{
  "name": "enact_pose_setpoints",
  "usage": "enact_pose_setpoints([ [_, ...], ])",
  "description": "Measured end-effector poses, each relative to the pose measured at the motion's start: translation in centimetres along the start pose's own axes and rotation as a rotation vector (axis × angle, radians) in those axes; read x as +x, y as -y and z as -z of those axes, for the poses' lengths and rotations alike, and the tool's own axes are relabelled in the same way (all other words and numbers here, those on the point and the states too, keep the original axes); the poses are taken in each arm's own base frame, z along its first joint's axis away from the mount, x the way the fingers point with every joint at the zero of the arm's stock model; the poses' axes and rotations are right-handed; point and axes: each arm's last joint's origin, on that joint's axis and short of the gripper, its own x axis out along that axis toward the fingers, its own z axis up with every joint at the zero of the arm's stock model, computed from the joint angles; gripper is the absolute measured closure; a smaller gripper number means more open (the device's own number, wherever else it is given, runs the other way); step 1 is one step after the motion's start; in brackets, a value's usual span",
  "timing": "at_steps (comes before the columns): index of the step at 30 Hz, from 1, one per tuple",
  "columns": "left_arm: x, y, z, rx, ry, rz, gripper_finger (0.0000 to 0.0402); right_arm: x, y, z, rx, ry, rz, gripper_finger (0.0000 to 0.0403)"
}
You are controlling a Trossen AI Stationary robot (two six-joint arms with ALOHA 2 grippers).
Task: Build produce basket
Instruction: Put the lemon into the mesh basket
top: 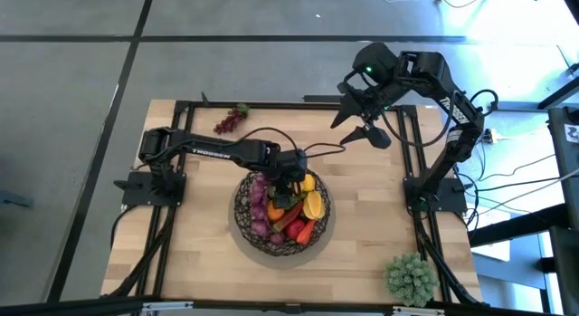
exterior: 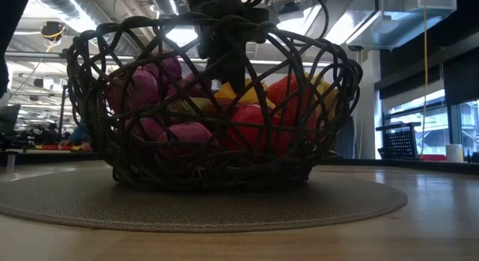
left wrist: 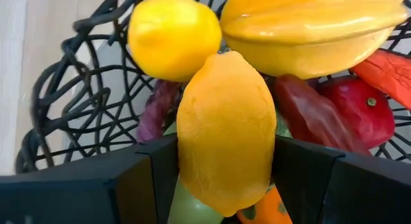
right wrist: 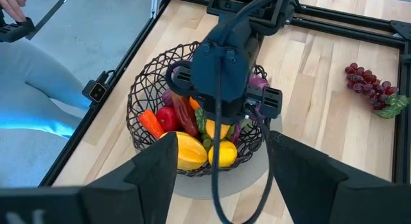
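Note:
The basket (top: 246, 224) of dark woven wire stands on a round grey mat (exterior: 374, 205) at the table's middle. It holds purple onions (top: 260, 205), a red apple (left wrist: 363, 112), a carrot (left wrist: 393, 68), a yellow lemon (left wrist: 173, 34) and a large yellow fruit (left wrist: 314, 28). My left gripper (left wrist: 225, 163) reaches down into the basket and is shut on an orange-yellow lemon (left wrist: 225, 128). My right gripper (right wrist: 221, 179) is open and empty, raised above the table's far right corner (top: 362, 126). My left gripper pinches the orange-yellow lemon by its two long sides (left wrist: 187, 153) between its two fingers (left wrist: 151, 179), at about the lemon's middle. The fingers come from above, pointing down into the basket. The lemon stands lengthwise between them, over the other produce; whether it rests on that produce, I cannot tell.
A dark red grape bunch (top: 231, 119) lies on the wood near the table's far edge, left of the middle; it also shows in the right wrist view (right wrist: 371, 86). A pale green spiky ball plant (top: 412, 278) stands at the near right corner. Black frame rails run along both sides.

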Motion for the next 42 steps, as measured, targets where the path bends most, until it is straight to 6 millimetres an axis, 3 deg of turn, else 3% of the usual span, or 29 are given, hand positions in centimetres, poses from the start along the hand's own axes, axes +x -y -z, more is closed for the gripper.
enact_pose_setpoints([
  [12, 0.03, 0.89, -0.03, 0.019, 0.017, -0.017, 0.0218, 0.00, 0.00, 0.00, 0.000, 0.000, 0.000, 0.0166],
  [21, 0.03, 0.93, 0.01, 0.044, 0.011, 0.002, 0.0197, 0.00, 0.00, 0.00, 0.004, 0.000, 0.000, 0.0166],
  [42, 0.02, 0.39, 0.13, 0.029, -0.007, -0.012, 0.0194, 0.01, 0.06, -0.07, 0.022, 0.006, 0.005, 0.0166],
])
